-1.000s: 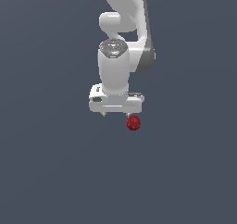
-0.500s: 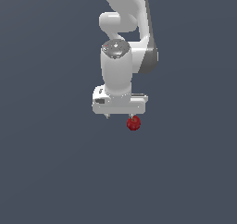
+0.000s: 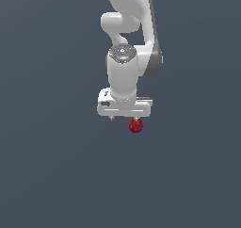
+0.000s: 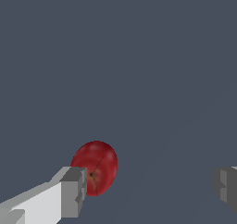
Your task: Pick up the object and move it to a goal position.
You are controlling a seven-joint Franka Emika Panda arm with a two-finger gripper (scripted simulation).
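One dark-red object (image 3: 136, 125) lay on the grey table (image 3: 56, 175), just under the white gripper (image 3: 124, 119) toward the exterior view's right. In the wrist view the object (image 4: 96, 166) sat right beside one finger (image 4: 74, 190), the other finger (image 4: 226, 185) well apart. The gripper's jaws stood wide, holding nothing.

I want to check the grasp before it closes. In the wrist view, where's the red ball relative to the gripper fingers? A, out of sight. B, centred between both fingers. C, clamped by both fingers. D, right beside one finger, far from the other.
D: the ball sits against one finger, with a wide gap to the other finger of the open gripper.
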